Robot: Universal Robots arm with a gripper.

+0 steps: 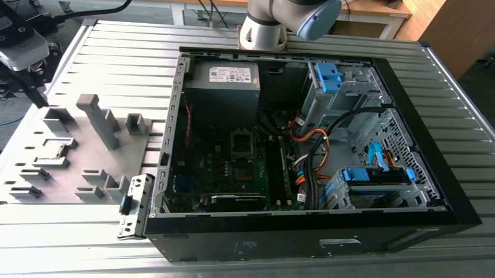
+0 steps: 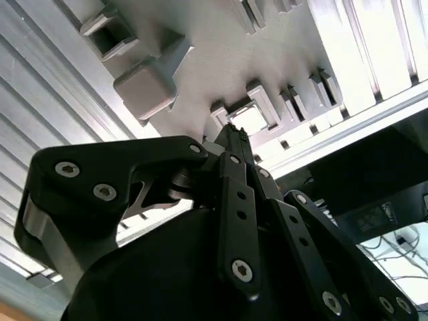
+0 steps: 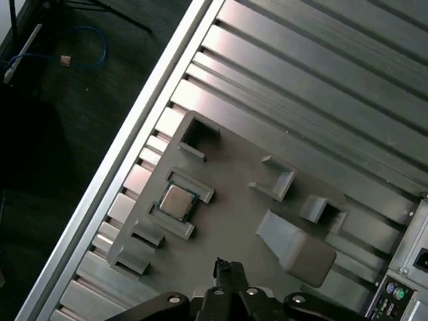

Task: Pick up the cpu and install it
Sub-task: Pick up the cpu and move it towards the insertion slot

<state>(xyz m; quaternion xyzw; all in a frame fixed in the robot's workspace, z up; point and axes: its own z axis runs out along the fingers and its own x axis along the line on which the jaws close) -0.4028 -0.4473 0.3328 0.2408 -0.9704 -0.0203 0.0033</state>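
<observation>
the gripper (image 1: 36, 95) hangs over the far corner of a grey fixture plate (image 1: 77, 168), at the exterior view's left. it is above the plate and touches nothing. in the second wrist view its fingers (image 2: 234, 157) run together to a single narrow tip. they look pressed shut with nothing between them, though the angle is steep and hides any thin gap. the first wrist view shows the same dark tip (image 3: 225, 269) above the plate.

the cpu (image 3: 177, 200) lies flat in a low square nest on the plate, pale metal face up. the nest's raised walls frame its sides. in the second wrist view the cpu (image 2: 249, 120) shows as a bright square just past the fingertip, clear of it. in the exterior view the nest sits near the plate's left edge, with the gripper up and to the left of it.

upright grey blocks (image 1: 99, 119) stand elsewhere on the plate. the plate rests on a ribbed aluminium bench (image 1: 116, 52). the open computer case (image 1: 309, 237) lies on its side to the exterior view's right of the plate, with the motherboard (image 1: 232, 168) exposed inside. the arm's base (image 1: 265, 32) stands behind the case.
</observation>
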